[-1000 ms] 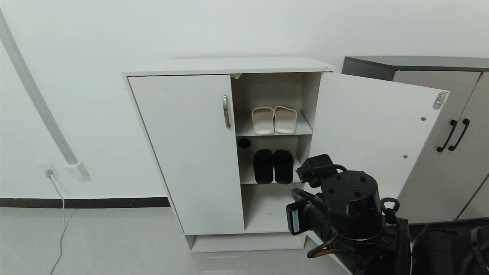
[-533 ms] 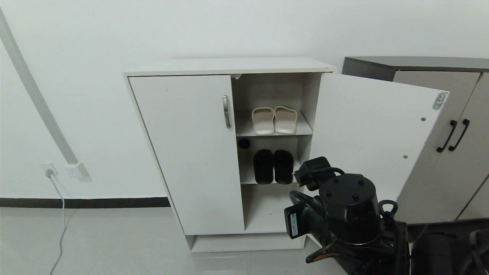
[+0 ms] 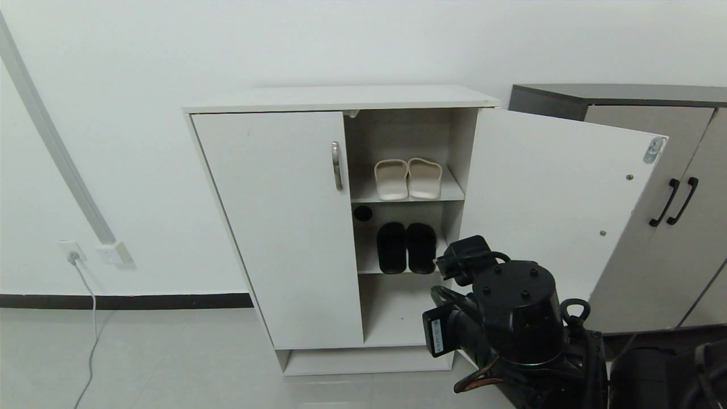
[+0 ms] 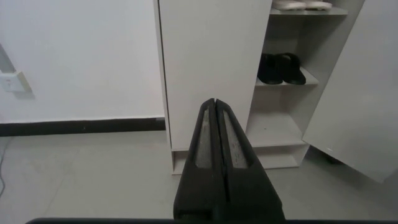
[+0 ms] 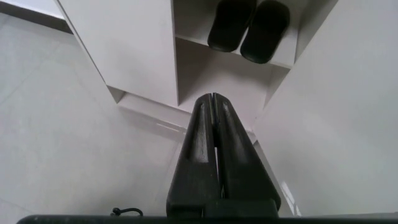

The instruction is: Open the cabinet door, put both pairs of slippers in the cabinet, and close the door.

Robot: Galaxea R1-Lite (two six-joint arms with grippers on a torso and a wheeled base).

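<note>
beige slippers [image 3: 408,178] lie on the upper shelf [image 3: 363,196] of the cabinet [image 3: 341,100], close to its front edge. black slippers [image 3: 406,247] lie side by side on the shelf below. right door [image 3: 545,193] stands wide open, left door [image 3: 278,227] shut. right gripper [image 5: 213,98] hangs low before the open half, fingers pressed together on nothing. left gripper [image 4: 214,104] is likewise closed and empty, well back from the cabinet.
</note>
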